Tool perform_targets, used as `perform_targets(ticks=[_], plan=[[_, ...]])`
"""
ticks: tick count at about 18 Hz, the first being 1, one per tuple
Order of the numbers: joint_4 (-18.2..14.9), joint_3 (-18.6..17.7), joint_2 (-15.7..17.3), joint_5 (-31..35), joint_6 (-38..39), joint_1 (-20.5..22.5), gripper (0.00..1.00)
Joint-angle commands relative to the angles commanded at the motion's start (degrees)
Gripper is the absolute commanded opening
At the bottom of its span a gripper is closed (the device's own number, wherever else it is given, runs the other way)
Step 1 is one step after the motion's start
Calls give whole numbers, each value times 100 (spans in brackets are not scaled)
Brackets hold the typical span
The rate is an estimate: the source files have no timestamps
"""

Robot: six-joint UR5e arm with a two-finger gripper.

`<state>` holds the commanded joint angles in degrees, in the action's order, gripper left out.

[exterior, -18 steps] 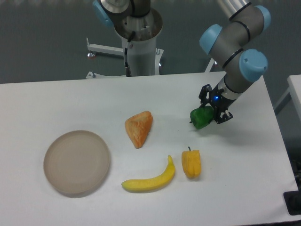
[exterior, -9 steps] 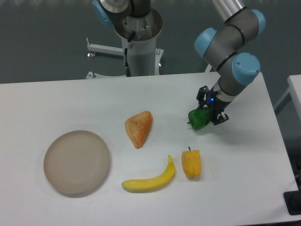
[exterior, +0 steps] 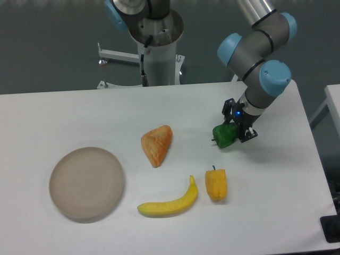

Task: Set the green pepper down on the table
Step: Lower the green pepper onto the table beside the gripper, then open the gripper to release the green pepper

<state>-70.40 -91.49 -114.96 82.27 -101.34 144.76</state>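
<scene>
The green pepper [exterior: 224, 136] is small, glossy and bright green, and sits right of centre, low over the white table [exterior: 64, 117] or touching it; I cannot tell which. My gripper [exterior: 234, 130] is shut on the green pepper from its right side, black fingers either side of it with a blue light showing on the wrist. The arm reaches down to it from the upper right.
A yellow-orange pepper [exterior: 216, 184] lies in front of the green one. A banana [exterior: 169, 203] lies to its left, an orange wedge-shaped piece [exterior: 156, 145] at centre, and a round beige plate [exterior: 87, 183] at the front left. The table's right edge is close by.
The gripper has barely moved with the green pepper still held. Nothing else has moved.
</scene>
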Motion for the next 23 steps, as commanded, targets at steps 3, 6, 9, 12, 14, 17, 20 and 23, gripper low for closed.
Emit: perform_targets(ticks=[3, 6, 9, 12, 14, 17, 20, 23], plan=[[0, 9, 0, -9, 0, 0, 63], [0, 53, 0, -18, 0, 9, 86], [-17, 158, 9, -18, 35, 9, 97], [-35, 324, 18, -18, 97, 0, 100], [-44, 526, 17, 17, 114, 0, 100], [-35, 764, -9, 26, 236, -123, 100], [-44, 1106, -96, 96, 535, -167, 100], [-53, 1484, -246, 307, 554, -351, 100]])
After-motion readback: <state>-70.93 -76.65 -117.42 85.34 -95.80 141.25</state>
